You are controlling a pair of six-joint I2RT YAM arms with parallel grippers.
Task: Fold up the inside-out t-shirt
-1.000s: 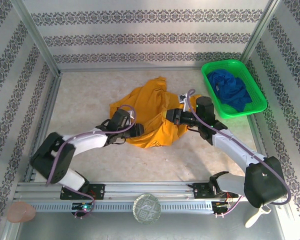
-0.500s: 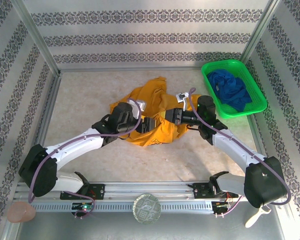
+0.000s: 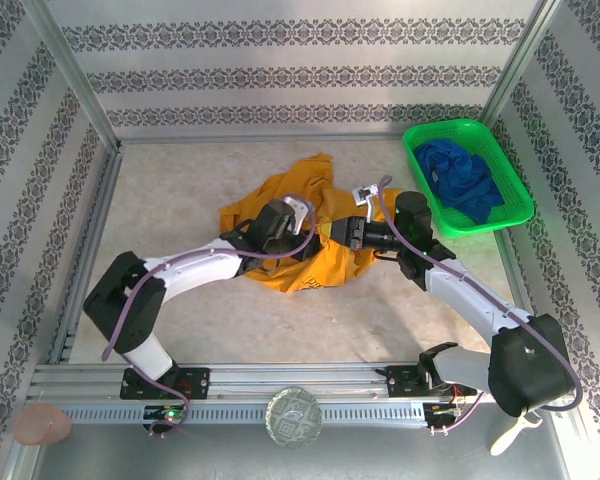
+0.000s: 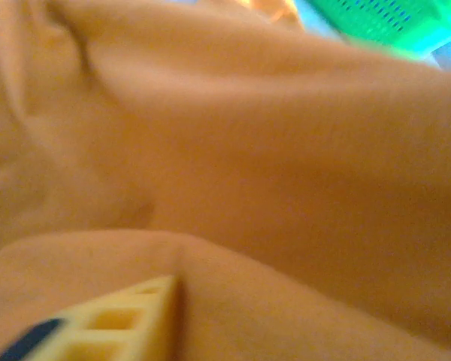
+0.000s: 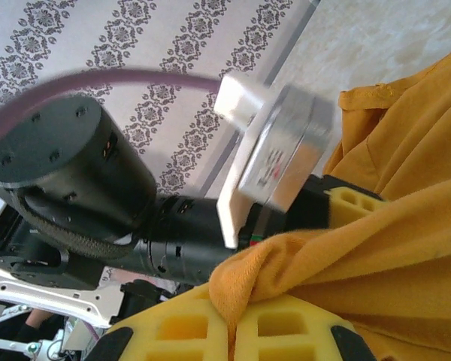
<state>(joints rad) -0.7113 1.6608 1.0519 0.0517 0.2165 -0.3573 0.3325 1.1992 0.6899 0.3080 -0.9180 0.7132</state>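
Right wrist: right end effector (image 5: 229, 322) pinches t-shirt (image 5: 406, 248) fold. Overhead: left end effector (image 3: 308, 240) over t-shirt, partly open.

The mustard orange-yellow cloth t-shirt (image 3: 315, 180) is a soft, matt knit, crumpled into rounded folds. Close up in the right wrist view its surface looks fine and faintly fuzzy, with a stitched seam (the left wrist view is too blurred to show any weave). The yellow lattice fingers (image 5: 286, 331) are dull moulded plastic with square hollows. The bright green rectangular basket (image 3: 480, 225) is perforated plastic with a mild sheen, and the dark blue garment (image 3: 462, 178) in it is matt, rumpled cloth. The beige desk (image 3: 170, 200) has a mottled, stone-like matt face. The silver rail (image 3: 280, 378) at its near edge is brushed metal. The white arm links (image 3: 195, 272) are smooth, glossy plastic with matt black joints.
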